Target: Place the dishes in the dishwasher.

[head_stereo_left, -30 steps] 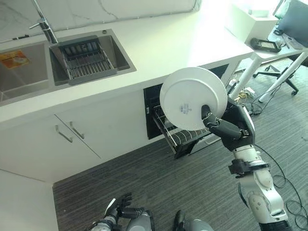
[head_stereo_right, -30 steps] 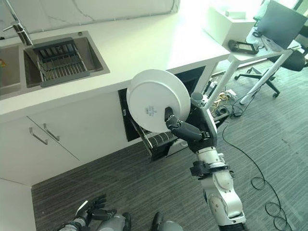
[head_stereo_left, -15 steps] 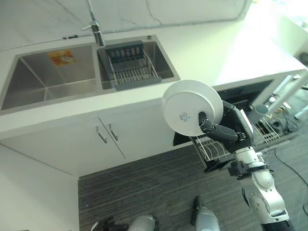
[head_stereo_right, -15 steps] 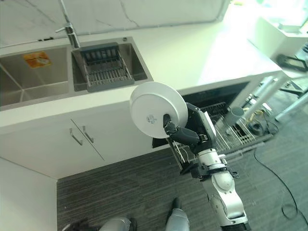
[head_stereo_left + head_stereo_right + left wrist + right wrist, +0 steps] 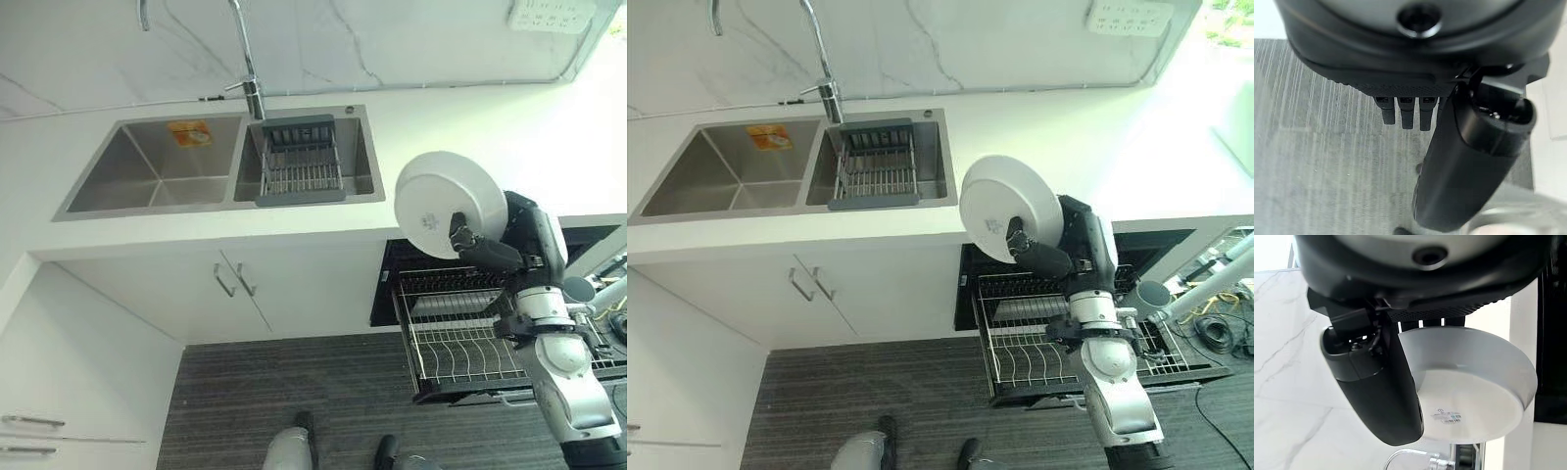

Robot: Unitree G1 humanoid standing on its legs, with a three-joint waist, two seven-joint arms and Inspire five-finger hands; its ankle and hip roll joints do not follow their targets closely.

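Item: white plate (image 5: pixel 449 204), pinched upright in my right hand (image 5: pixel 490 254), thumb on its underside, above the pulled-out dishwasher rack (image 5: pixel 460 343). Since the earlier frame my view swung; grip unchanged. Left hand (image 5: pixel 1449 161): fingers hang straight over the floor.

A white plate (image 5: pixel 446 203) with a small dark mark on its underside sits in the dark right hand (image 5: pixel 485 251). Below the hand is a silver wire rack (image 5: pixel 470 338) over grey striped floor (image 5: pixel 245 401). Beyond it lies a plain white counter (image 5: pixel 460 122).
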